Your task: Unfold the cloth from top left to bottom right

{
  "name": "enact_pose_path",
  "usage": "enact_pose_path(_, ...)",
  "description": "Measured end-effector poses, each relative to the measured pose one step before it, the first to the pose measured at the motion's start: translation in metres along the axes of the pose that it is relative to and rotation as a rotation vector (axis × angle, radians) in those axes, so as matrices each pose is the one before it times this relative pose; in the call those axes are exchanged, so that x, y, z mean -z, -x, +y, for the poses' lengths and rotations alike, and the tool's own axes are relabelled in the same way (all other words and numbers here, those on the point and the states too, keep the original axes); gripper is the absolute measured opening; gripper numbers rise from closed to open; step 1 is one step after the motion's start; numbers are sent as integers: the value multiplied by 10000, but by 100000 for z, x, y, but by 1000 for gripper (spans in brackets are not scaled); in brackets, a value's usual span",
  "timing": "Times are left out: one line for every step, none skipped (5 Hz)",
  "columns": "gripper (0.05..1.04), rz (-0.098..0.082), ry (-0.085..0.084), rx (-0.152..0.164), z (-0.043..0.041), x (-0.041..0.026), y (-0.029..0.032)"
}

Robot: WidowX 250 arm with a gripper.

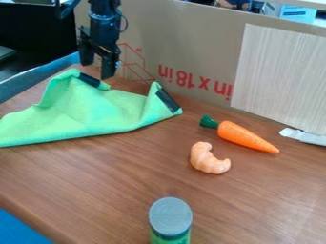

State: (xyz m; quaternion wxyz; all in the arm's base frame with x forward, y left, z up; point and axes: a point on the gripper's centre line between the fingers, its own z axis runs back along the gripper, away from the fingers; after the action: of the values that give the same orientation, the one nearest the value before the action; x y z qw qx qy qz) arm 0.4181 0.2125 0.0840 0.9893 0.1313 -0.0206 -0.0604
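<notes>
The green cloth [96, 109] lies rumpled and folded over on the left part of the wooden table, its long lower edge slanting from the left side up to a corner near the middle. Two black patches show on it, one at its raised top left peak and one at its right corner. Just behind the top left peak, my gripper [97, 69] hangs open with its fingers pointing down and no cloth visible between them. Whether a fingertip touches the cloth I cannot tell.
An orange toy carrot [243, 136] and a toy croissant [208, 158] lie right of the cloth. A grey-lidded can [170, 219] stands at the front. Cardboard [191, 57] walls the back, and a whitish piece [304, 136] lies at the right edge.
</notes>
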Motion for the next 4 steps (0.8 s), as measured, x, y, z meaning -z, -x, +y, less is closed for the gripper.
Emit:
enact_pose_path(1001, 296, -105, -34, 290, 207, 169)
enact_pose_path(1001, 194, -49, 47, 49, 202, 257)
enact_pose_path(1001, 207, 17, 86, -185, 426, 378)
enact_pose_path(951, 419, 176, 346, -1162, 2172, 1019)
